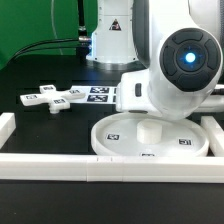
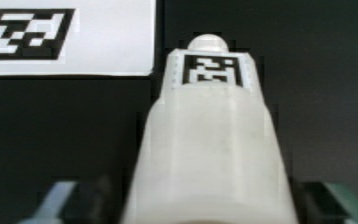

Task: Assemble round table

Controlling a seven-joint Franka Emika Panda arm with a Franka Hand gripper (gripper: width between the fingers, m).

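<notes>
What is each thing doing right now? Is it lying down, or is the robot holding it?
leg: between the gripper's fingers, not yet gripped, tag facing the wrist camera.
gripper: closing on the leg.
round disc: lying flat, rim up, not held.
cross-shaped base: lying flat on the table, loose, apart from the disc.
marker board: flat on the table.
</notes>
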